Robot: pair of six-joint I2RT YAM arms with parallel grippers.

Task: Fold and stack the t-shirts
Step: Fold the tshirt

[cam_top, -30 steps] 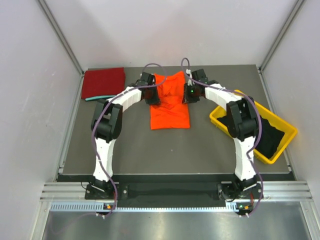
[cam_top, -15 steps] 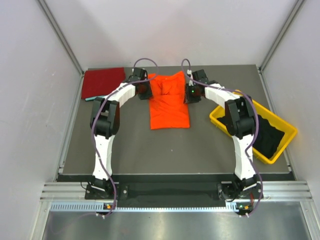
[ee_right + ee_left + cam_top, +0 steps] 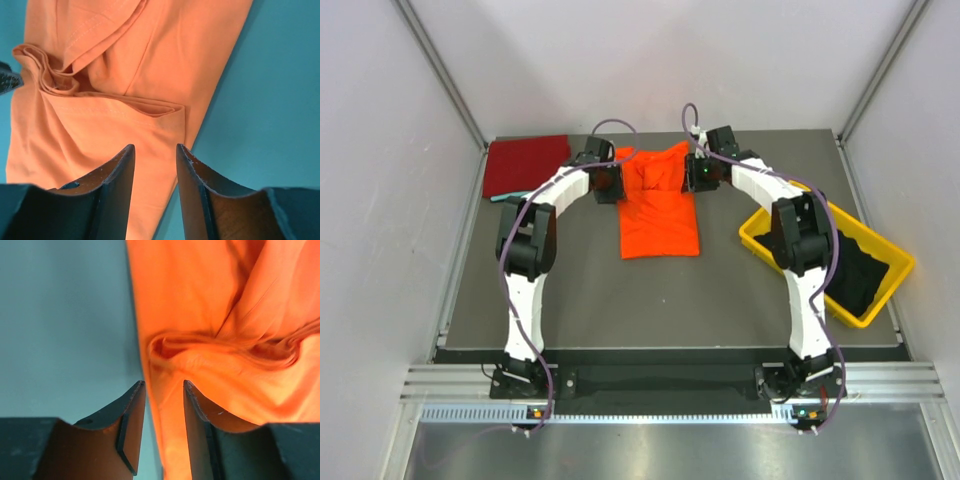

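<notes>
as left tool (image 3: 163, 386) hovers, orange t-shirt (image 3: 225, 315) edge below

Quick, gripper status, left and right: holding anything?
Left gripper: open, holding nothing, above the edge of the orange shirt.
Right gripper: open, holding nothing, also above the shirt.

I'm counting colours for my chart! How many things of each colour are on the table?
Orange shirt: 1
Dark red shirt: 1
Teal cloth edge: 1
Yellow bin: 1
Black cloth pile in the bin: 1
Total: 5
</notes>
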